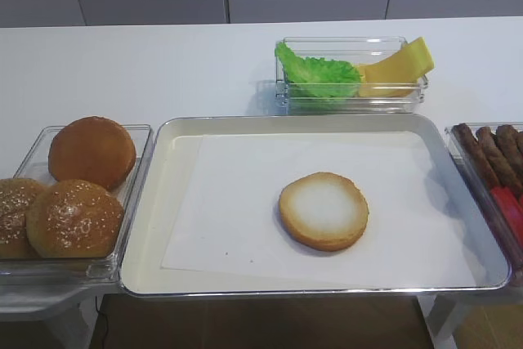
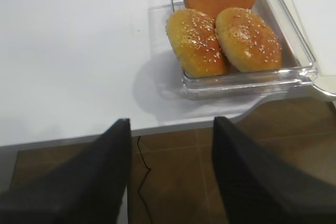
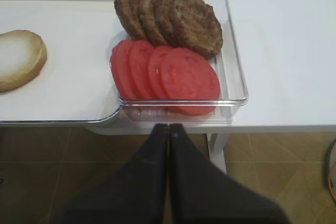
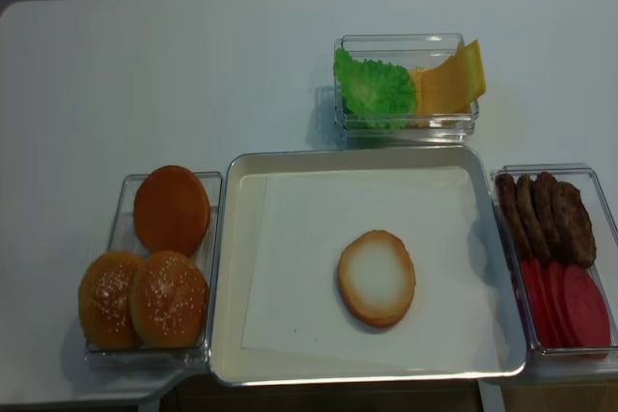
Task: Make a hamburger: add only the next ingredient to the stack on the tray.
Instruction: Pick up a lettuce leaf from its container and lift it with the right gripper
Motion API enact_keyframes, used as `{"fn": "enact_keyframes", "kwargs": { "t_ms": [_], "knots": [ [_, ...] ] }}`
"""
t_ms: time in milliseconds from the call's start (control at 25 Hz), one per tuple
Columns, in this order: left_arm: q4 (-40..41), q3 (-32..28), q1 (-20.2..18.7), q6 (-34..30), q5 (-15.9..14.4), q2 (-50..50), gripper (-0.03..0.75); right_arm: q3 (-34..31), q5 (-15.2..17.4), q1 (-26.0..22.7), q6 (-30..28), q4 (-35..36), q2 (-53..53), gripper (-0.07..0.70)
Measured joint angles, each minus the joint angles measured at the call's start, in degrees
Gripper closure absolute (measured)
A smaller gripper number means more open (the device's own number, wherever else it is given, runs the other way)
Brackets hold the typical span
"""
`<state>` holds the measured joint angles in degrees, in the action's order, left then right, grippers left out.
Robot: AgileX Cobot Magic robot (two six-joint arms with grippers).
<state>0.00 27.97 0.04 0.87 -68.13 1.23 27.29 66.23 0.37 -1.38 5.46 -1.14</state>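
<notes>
Your bun bottom (image 1: 324,210) lies alone on the tray (image 1: 163,275), cut face up. The lettuce leaf (image 1: 317,73) sits in the far bin (image 1: 286,96) beside the cheese (image 1: 399,67) (touching it). Your right claw (image 3: 169,127) is clenched on nothing; your left claw (image 2: 170,129) is released, off the tabletop (image 1: 163,63).

Ahead of my black fingers (image 3: 152,182): red tomato slices (image 3: 165,77), brown patties (image 3: 170,20); farther off, green lettuce (image 1: 319,73), yellow cheese (image 1: 400,67).
</notes>
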Motion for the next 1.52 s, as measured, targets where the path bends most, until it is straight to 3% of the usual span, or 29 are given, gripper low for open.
{"fn": "enact_keyframes", "kwargs": {
  "t_ms": [480,600,720,840,1040,1360,1520],
  "knots": [
    [0.0,0.0,0.0,0.0,0.0,0.0,0.344,0.0,0.0,0.0,0.0,0.0,0.0,0.615],
    [0.0,0.0,0.0,0.0,0.0,0.0,0.344,0.0,0.0,0.0,0.86,0.0,0.0,0.517],
    [0.0,0.0,0.0,0.0,0.0,0.0,0.344,0.0,0.0,0.0,1.38,0.35,0.0,0.344],
    [0.0,0.0,0.0,0.0,0.0,0.0,0.344,0.24,-0.98,0.0,1.38,1.86,0.0,0.23],
    [0.0,0.0,0.0,0.0,0.0,0.0,0.344,2.04,-3.35,0.0,1.38,2.14,0.0,0.212],
    [0.0,0.0,0.0,0.0,0.0,0.0,0.344,4.35,-4.12,0.0,1.38,3.04,2.3,0.209],
    [0.0,0.0,0.0,0.0,0.0,0.0,0.344,6.88,-7.66,0.0,1.38,3.22,9.96,0.209]
  ]
}}
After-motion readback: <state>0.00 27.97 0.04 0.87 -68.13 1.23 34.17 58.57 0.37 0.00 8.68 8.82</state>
